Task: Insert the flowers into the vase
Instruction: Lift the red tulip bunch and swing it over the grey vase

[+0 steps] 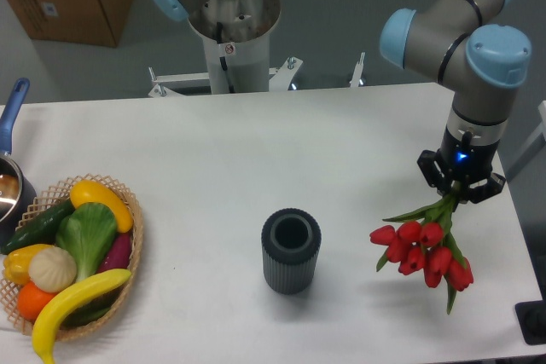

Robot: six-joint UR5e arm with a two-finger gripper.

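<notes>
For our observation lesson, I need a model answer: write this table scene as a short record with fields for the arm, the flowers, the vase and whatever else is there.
arm: at the right of the table, pincer pointing down
pincer: shut on the flowers' stems
flowers: red tulips, held, blooms hanging toward the table, to the right of the vase
vase: dark ribbed cylinder, upright, mouth empty, mid-table
basket: wicker basket at the left edge, filled with fruit and vegetables
pot: blue-handled pot at far left, partly cut off
task status: flowers not yet in the vase
</notes>
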